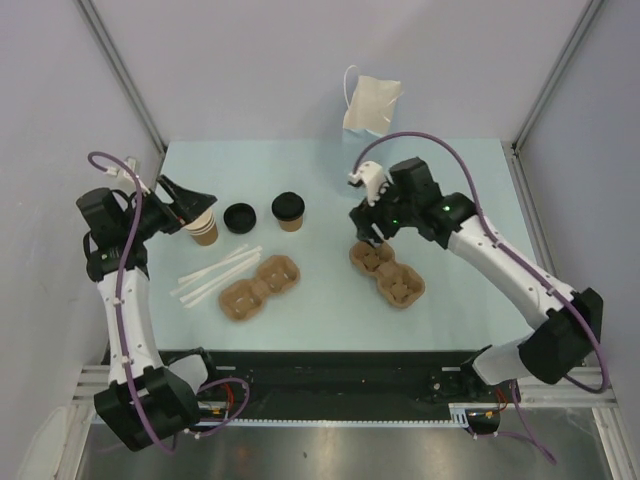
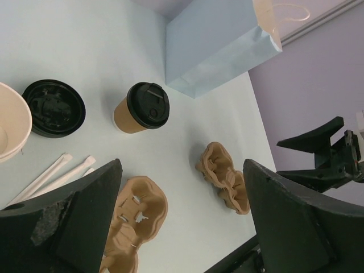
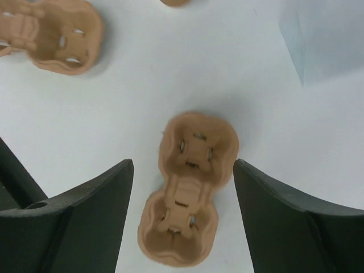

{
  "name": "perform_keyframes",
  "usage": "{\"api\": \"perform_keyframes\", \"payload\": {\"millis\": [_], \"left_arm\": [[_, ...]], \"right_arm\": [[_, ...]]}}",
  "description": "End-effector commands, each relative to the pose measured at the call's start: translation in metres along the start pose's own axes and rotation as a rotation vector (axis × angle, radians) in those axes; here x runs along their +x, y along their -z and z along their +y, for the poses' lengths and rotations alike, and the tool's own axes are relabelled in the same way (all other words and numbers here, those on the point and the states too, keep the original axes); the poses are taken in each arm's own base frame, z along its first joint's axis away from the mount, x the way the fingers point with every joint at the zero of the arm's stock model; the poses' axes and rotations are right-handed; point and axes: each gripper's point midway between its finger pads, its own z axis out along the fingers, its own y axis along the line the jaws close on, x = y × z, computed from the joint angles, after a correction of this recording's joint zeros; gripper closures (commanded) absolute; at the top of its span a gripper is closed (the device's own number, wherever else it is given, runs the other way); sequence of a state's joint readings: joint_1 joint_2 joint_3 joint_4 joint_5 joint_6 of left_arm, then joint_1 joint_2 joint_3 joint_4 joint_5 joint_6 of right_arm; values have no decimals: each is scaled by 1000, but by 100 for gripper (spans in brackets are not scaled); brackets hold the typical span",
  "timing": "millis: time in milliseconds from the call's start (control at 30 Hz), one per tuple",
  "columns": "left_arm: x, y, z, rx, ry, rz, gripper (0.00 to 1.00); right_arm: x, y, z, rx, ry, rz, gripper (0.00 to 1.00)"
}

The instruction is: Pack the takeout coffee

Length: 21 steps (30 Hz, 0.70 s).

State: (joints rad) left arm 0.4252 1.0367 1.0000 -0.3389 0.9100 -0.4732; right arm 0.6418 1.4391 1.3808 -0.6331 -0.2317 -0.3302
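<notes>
The takeout coffee (image 1: 289,211), a kraft cup with a black lid, stands upright at the table's middle back; it also shows in the left wrist view (image 2: 142,108). My left gripper (image 1: 195,205) is open and empty, hovering at the left by a stack of unlidded cups (image 1: 204,230); in its own view the gripper (image 2: 182,216) frames brown pulp carriers. My right gripper (image 1: 372,236) is open and empty above the far end of a brown pulp two-cup carrier (image 1: 387,273). In the right wrist view the carrier (image 3: 190,187) lies between the open fingers of the gripper (image 3: 182,170).
A loose black lid (image 1: 240,217) lies between cup stack and coffee. A second pulp carrier (image 1: 262,288) and white wrapped straws (image 1: 215,275) lie front left. A white paper bag (image 1: 372,103) stands at the back edge. Walls enclose the table on both sides.
</notes>
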Motion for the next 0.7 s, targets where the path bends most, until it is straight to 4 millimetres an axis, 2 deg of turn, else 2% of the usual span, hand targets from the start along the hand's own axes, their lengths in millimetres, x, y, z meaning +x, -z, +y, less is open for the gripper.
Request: {"api": "perform_keyframes", "payload": {"millis": [0,133,167,267,300,367,433,667], "left_arm": [[-1,4,-9,-19,-59,-43,8],[-9,6,-21,-21,-121,-62,8],[-7,5,-22,-21,-121,-53,8],[-7,5,-22,-29,-120,-58,8],[-6,5,-22,-31,-118,-57,8],[-5,5,-20,-37,-112,-59,8],[-3,5,-19,-40,-111,-60,8],[-3,4,-17,-41,-108,-64,8]], "right_arm": [[55,25,9,-26,-212,103,25],[87,33,18,-28,-295,126,28],[99,32,22,-27,-317,147,29],[119,25,28,-28,-353,203,30],[132,17,32,-29,-368,257,31],[144,10,41,-31,-359,321,33],[151,0,50,-40,-356,347,33],[169,-22,43,34,-309,414,36]]}}
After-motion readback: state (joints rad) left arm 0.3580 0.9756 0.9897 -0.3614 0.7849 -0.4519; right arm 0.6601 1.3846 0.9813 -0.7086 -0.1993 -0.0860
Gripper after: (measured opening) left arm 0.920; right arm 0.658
